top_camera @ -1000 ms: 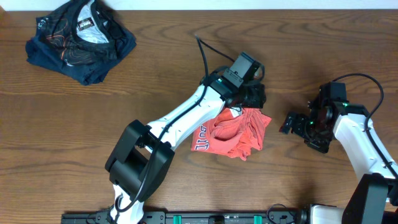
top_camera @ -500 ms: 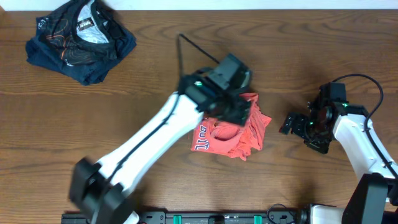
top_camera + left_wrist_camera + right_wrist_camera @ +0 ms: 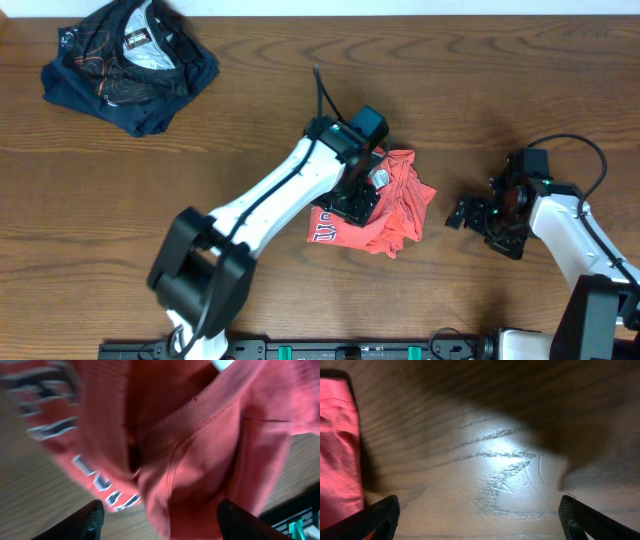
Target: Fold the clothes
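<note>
A crumpled red T-shirt (image 3: 395,210) with white lettering lies at the middle of the wooden table. My left gripper (image 3: 357,198) is open right above its left part; in the left wrist view the red T-shirt (image 3: 200,445) fills the frame and the two fingertips (image 3: 160,520) stand wide apart with nothing between them. My right gripper (image 3: 462,212) is open and empty, low over bare wood just right of the shirt. The right wrist view shows the shirt's edge (image 3: 337,450) at the left and its fingertips (image 3: 480,520) wide apart.
A dark navy garment (image 3: 130,65) with a white collar label lies bunched at the table's back left. A black rail (image 3: 330,350) runs along the front edge.
My left gripper has let go of the red shirt's upper part and swung down-left over it, now open. The shirt has settled a little. My right gripper shifted slightly down and left.
</note>
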### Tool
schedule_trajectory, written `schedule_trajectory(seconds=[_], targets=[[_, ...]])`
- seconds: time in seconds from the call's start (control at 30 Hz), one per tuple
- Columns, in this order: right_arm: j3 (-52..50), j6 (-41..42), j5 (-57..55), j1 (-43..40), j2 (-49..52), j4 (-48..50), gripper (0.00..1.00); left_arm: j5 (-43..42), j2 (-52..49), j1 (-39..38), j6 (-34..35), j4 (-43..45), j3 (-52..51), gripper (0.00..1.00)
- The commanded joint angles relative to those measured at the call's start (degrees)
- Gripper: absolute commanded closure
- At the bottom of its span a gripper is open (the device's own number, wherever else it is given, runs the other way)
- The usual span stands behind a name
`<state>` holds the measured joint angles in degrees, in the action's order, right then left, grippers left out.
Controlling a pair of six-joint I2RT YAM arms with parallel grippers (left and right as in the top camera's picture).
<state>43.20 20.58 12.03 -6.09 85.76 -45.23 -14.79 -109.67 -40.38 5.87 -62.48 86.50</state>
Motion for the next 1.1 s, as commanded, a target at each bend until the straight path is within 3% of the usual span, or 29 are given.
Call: schedule_trajectory(seconds=[0.0, 0.4, 0.63, 0.97, 1.07], targets=[[-0.6, 0.6, 0.2, 0.5, -0.2, 0.7, 0.01, -4.2, -1.8, 0.0, -2.4, 0.2, -0.6, 0.29], [-0.6, 0.6, 0.2, 0.5, -0.2, 1.1, 0.01, -4.3, -1.6, -0.4, -2.4, 0.3, -0.6, 0.46], [-0.6, 0.6, 0.2, 0.5, -0.2, 1.5, 0.01, -4.3, 1.2, -2.1, -2.5, 0.4, -0.6, 0.73], [-0.6, 0.6, 0.2, 0.5, -0.2, 1.7, 0.01, -4.3, 2.1, -6.7, -2.4, 0.3, -0.6, 0.94], [-0.6, 0.7, 0.2, 0.5, -0.2, 1.7, 0.01, -6.0, 2.1, -7.8, -2.4, 0.2, -0.6, 0.94]])
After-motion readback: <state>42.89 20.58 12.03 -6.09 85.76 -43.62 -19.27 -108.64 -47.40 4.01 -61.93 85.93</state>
